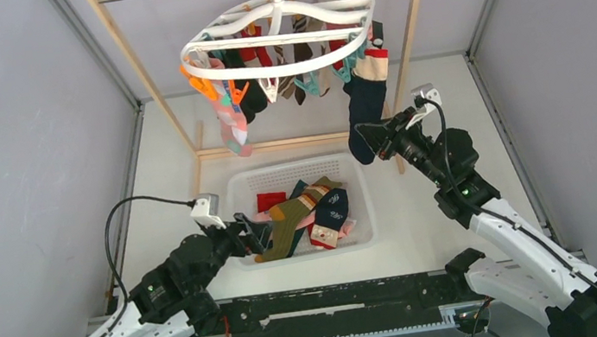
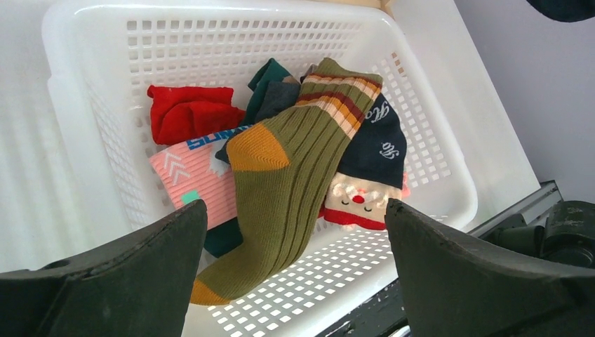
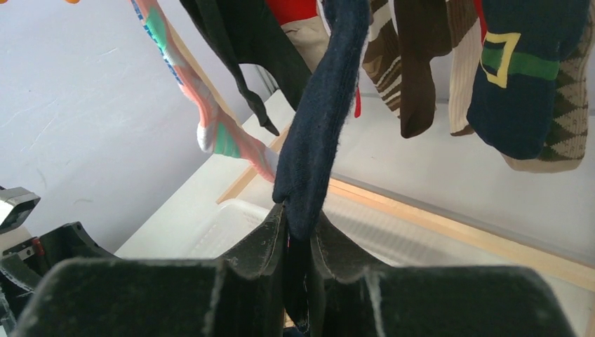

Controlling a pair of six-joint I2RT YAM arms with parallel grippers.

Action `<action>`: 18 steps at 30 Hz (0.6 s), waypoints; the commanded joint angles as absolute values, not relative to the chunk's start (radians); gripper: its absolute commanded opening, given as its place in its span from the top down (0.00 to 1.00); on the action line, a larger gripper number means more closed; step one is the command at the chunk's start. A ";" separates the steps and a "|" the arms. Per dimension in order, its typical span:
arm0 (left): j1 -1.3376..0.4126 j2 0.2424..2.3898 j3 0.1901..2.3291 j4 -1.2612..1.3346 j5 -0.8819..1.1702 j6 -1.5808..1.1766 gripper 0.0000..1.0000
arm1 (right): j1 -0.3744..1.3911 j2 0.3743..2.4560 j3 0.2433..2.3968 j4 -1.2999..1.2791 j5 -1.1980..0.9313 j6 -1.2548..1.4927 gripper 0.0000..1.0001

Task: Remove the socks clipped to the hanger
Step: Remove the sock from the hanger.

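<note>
A: Where's the navy sock?
B: Hanging from the hanger's right side, with its lower end pinched in the right gripper.
A: And the left gripper?
B: Spread wide over the basket's near left corner, holding nothing.

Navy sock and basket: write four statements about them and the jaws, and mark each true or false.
1. The right jaws are shut on the navy sock. True.
2. The left jaws hold the olive sock. False: they stand open over the basket, holding nothing.
3. The navy sock lies in the basket. False: it hangs from the hanger.
4. A red sock lies in the basket. True.
</note>
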State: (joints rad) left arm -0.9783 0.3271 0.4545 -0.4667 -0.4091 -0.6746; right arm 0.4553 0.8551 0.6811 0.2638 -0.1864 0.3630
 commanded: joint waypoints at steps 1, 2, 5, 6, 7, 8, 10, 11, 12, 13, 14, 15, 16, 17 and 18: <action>-0.973 0.348 0.518 -0.418 -0.376 -0.663 0.00 | 0.478 0.829 0.681 0.262 -0.166 0.340 0.80; -0.973 0.354 0.520 -0.408 -0.366 -0.659 0.00 | 0.480 0.829 0.681 0.260 -0.166 0.340 0.80; -0.973 0.380 0.533 -0.366 -0.333 -0.647 0.00 | 0.501 0.828 0.681 0.260 -0.162 0.342 0.80; -0.973 0.390 0.539 -0.353 -0.324 -0.644 0.00 | 0.510 0.827 0.682 0.262 -0.159 0.344 0.80; -0.973 0.402 0.545 -0.340 -0.315 -0.641 0.00 | 0.518 0.827 0.682 0.263 -0.156 0.344 0.80; -0.974 0.417 0.549 -0.327 -0.305 -0.637 0.00 | 0.528 0.827 0.681 0.265 -0.153 0.346 0.80; -0.974 0.443 0.557 -0.288 -0.282 -0.631 0.00 | 0.551 0.828 0.681 0.267 -0.144 0.347 0.80; -0.974 0.455 0.560 -0.270 -0.270 -0.629 0.00 | 0.564 0.828 0.681 0.267 -0.138 0.346 0.80; -0.975 0.467 0.562 -0.252 -0.259 -0.626 0.00 | 0.578 0.829 0.682 0.268 -0.131 0.345 0.80; -0.974 0.479 0.565 -0.237 -0.251 -0.625 0.00 | 0.590 0.830 0.682 0.268 -0.123 0.343 0.80; -0.974 0.490 0.568 -0.224 -0.243 -0.623 0.00 | 0.602 0.831 0.682 0.268 -0.117 0.342 0.80; -0.974 0.500 0.571 -0.212 -0.235 -0.621 0.00 | 0.612 0.833 0.682 0.270 -0.111 0.342 0.80; -0.975 0.508 0.574 -0.200 -0.230 -0.620 0.00 | 0.624 0.836 0.682 0.271 -0.106 0.342 0.80; -0.976 0.516 0.576 -0.190 -0.228 -0.618 0.00 | 0.633 0.837 0.682 0.274 -0.101 0.343 0.80; -0.976 0.523 0.578 -0.179 -0.225 -0.616 0.00 | 0.646 0.840 0.683 0.276 -0.097 0.345 0.80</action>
